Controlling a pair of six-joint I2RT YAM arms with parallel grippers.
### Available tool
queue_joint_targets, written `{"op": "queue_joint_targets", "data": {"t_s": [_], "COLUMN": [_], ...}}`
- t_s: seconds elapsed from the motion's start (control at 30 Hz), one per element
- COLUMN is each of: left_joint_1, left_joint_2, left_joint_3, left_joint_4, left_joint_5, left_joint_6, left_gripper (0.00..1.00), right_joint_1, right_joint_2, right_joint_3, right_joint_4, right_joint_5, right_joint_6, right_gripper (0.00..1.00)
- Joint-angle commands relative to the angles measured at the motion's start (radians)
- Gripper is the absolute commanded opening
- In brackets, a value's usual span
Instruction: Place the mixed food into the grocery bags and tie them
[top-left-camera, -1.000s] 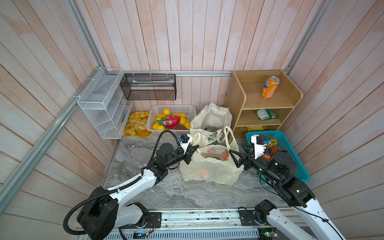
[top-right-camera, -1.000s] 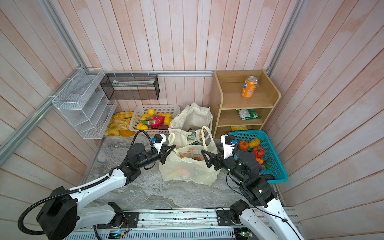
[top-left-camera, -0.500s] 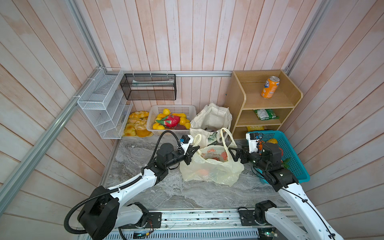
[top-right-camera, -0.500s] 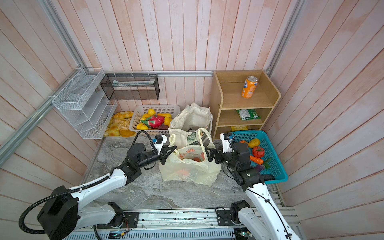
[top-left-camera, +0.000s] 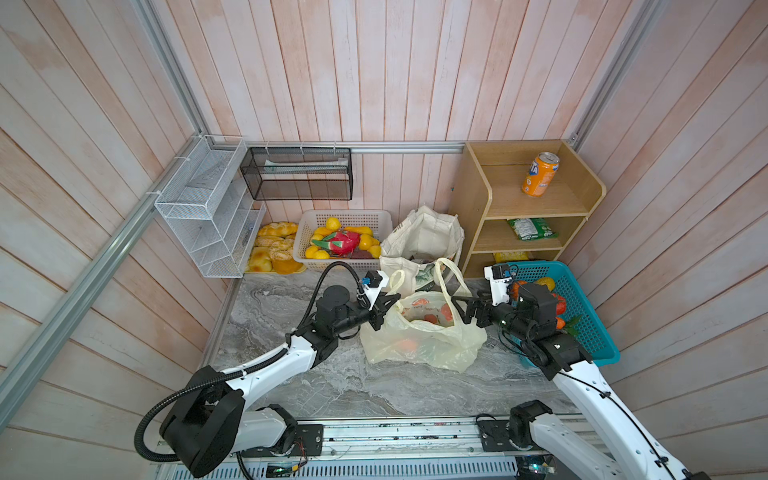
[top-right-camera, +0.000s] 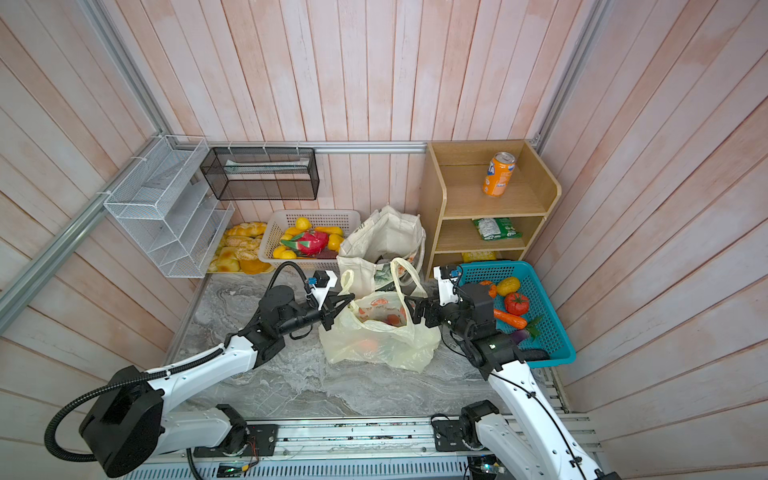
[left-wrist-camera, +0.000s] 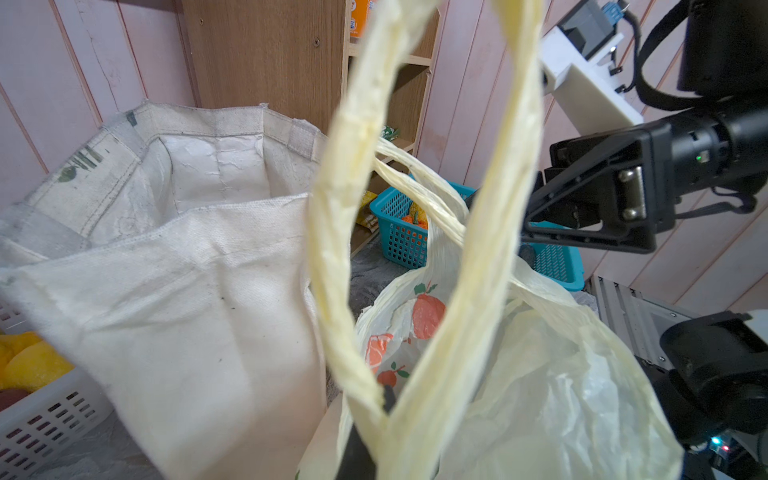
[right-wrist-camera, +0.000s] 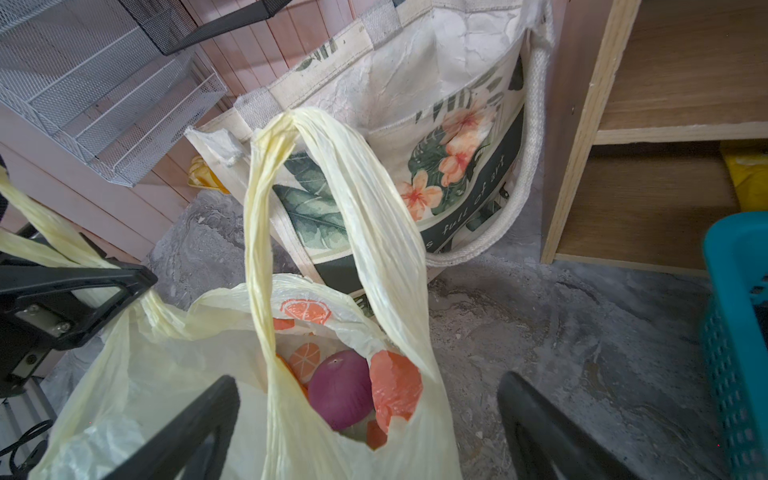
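Pale-yellow plastic bag (top-left-camera: 419, 353) sits slumped on the marble tabletop (top-left-camera: 291, 307), mid-scene, between the two arms. Its long axis runs side to side, gripper to gripper. Mouth faces up and gapes. Both loop handles stand up from the mouth, leaning toward the back wall.

Left gripper (top-left-camera: 392, 300) has its fingers pressed together, pinching the base of the left loop handle (left-wrist-camera: 332, 208) at the bag's left edge. The loop rises free above the pinch.

Right gripper (top-left-camera: 463, 309) is at the bag's right edge with fingers (right-wrist-camera: 199, 415) spread wide. In the right wrist view they straddle the foot of the right loop handle (right-wrist-camera: 374, 232). They are open and hold nothing; contact with the film cannot be told.

Inside the bag is a purple round item (right-wrist-camera: 340, 388) near the mouth, with orange-red patches beside it; print or food, cannot tell. An orange lump (top-left-camera: 409, 345) shows through the film lower down.

Canvas tote (top-left-camera: 424, 237) with leaf-and-flower print stands upright just behind the plastic bag, mouth up and open, just beside the wooden shelf (top-left-camera: 469, 224).

Teal basket (top-right-camera: 548, 332) on the right holds a tomato (top-right-camera: 516, 303) and a carrot (top-right-camera: 509, 318). Orange soda can (top-left-camera: 539, 174) is upright on the top shelf, and a green packet (top-left-camera: 532, 228) lies flat one shelf down. White basket (top-left-camera: 345, 215) of fruit is at back left.
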Motion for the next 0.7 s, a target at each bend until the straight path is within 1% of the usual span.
{"op": "queue_joint_targets", "data": {"t_s": [0.0, 0.23, 0.43, 0.67], "left_joint_1": [0.005, 0.007, 0.007, 0.008], "left_joint_2": [0.009, 0.009, 0.01, 0.009], "left_joint_3": [0.027, 0.028, 0.029, 0.026], "left_joint_4": [0.009, 0.001, 0.004, 0.005], "left_joint_5": [0.016, 0.018, 0.02, 0.025], "left_joint_6": [0.006, 0.005, 0.003, 0.003], "left_gripper": [0.0, 0.0, 0.0, 0.0], "right_joint_1": [0.041, 0.066, 0.073, 0.074], "right_joint_2": [0.013, 0.053, 0.09, 0.139], "right_joint_3": [0.011, 0.012, -0.007, -0.007], "right_joint_4": [0.013, 0.034, 0.06, 0.118], "right_joint_5": [0.06, 0.072, 0.115, 0.117], "right_joint_6": [-0.027, -0.038, -0.052, -0.071], "right_gripper": [0.98, 0.98, 0.98, 0.98]}}
